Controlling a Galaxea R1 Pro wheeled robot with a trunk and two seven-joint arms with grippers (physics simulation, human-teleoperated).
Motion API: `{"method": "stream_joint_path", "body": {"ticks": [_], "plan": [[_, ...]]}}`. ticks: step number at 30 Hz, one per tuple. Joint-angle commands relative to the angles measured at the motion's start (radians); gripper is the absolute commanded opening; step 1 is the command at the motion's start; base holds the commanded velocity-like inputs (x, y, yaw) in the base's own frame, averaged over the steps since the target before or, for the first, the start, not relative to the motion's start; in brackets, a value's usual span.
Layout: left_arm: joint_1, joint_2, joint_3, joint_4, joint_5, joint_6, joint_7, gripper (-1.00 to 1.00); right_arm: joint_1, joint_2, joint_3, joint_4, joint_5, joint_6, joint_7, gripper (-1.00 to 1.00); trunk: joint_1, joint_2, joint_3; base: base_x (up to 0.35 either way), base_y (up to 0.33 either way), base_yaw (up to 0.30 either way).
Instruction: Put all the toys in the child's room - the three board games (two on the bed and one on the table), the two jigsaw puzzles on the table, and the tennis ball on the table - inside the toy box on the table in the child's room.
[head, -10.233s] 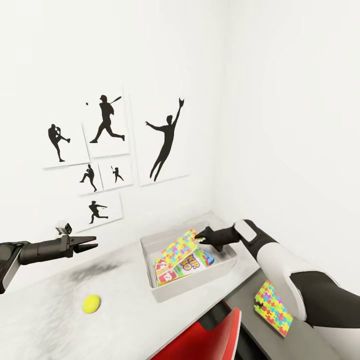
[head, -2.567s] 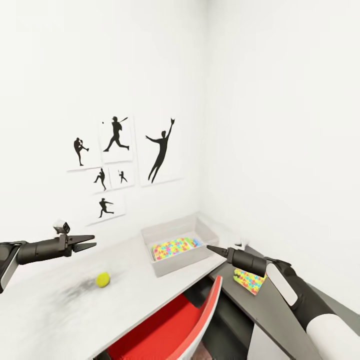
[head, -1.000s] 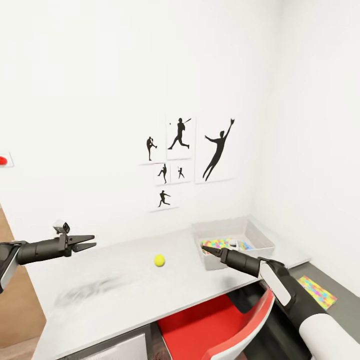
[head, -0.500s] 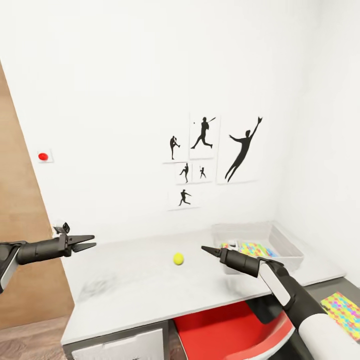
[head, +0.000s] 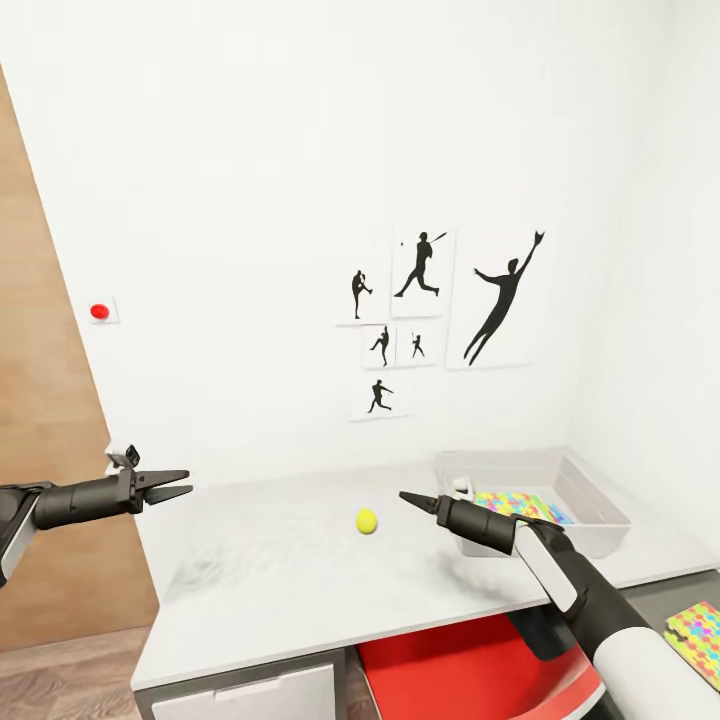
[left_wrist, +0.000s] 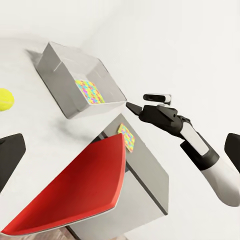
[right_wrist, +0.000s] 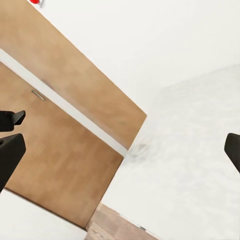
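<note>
White table along the wall, under black silhouette pictures. Ball near mid-table, apart from both grippers, alone on the bare top. Toy box at the table's right end, by the corner; one jigsaw flat inside, with some blue print peeking beside it. Second jigsaw outside the box, on the lower dark-grey section at far right. Red chair tucked under the table edge. Left gripper off the table's left end, raised above it, fingers parted, empty. Right gripper over the table between ball and box, tips drawn to a point in head view, nothing between them; from the left wrist, same pointed look, but the fingers are wide open, only seen edge-on. Wooden door at left, red button on the wall beside it.
</note>
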Motion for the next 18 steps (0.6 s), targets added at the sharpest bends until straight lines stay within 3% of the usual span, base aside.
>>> {"method": "stream_joint_path", "body": {"ticks": [1,9,18], "plan": [[0.0,0.0,0.0,0.0,0.0,0.011,-0.004,1.0,0.0,-0.001,0.002,0.0,-0.01,0.007,-0.002,1.0,0.0,-0.001,0.0,0.005,0.0,0.001],[0.0,0.0,0.0,0.0,0.0,0.012,-0.004,1.0,0.0,-0.001,0.002,-0.001,-0.009,0.007,-0.004,1.0,0.0,-0.001,0.0,0.001,0.005,0.015],[0.0,0.0,0.0,0.0,0.0,0.012,-0.004,1.0,0.0,0.001,0.003,0.001,-0.009,0.007,-0.034,1.0,0.0,-0.001,0.0,0.162,0.146,0.243]]}}
